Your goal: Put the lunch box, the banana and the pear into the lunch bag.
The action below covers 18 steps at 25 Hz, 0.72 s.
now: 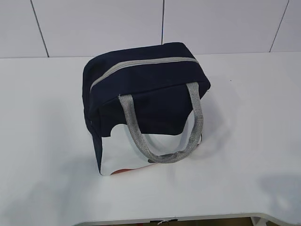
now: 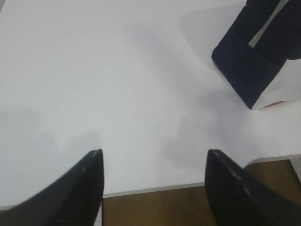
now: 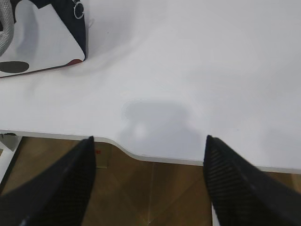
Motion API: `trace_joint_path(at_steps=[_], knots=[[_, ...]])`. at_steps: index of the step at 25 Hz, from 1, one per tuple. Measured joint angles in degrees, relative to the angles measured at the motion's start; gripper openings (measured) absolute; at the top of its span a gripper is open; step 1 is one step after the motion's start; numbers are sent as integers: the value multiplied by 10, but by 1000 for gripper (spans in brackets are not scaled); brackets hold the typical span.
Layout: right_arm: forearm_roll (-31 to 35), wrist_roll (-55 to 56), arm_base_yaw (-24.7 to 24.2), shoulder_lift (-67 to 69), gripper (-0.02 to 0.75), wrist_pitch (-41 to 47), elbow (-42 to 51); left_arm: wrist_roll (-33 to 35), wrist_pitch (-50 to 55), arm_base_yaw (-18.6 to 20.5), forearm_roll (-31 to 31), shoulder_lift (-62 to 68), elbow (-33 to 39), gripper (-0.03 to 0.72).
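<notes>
The navy lunch bag point(image 1: 146, 101) stands on the white table point(image 1: 42, 141) near its middle, zipper shut along the top, grey handles hanging over its white front panel. A corner of the lunch bag point(image 2: 254, 61) shows at the upper right of the left wrist view, and another corner point(image 3: 42, 37) at the upper left of the right wrist view. My left gripper point(image 2: 154, 155) is open over the table's front edge with nothing between its fingers. My right gripper point(image 3: 149, 141) is open over the front edge too, empty. The lunch box, banana and pear are out of view. Neither gripper shows in the exterior view.
The table's front edge point(image 1: 188, 219) has a curved cut-out, seen also in the right wrist view point(image 3: 122, 148). Brown floor point(image 3: 155, 193) lies below. A white tiled wall point(image 1: 221, 26) stands behind the table.
</notes>
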Motion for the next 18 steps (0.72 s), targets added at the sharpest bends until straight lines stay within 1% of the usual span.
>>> trace_joint_path(at_steps=[18], knots=[[0,0,0,0,581,0,0,0,0,0,0,0,0,485]])
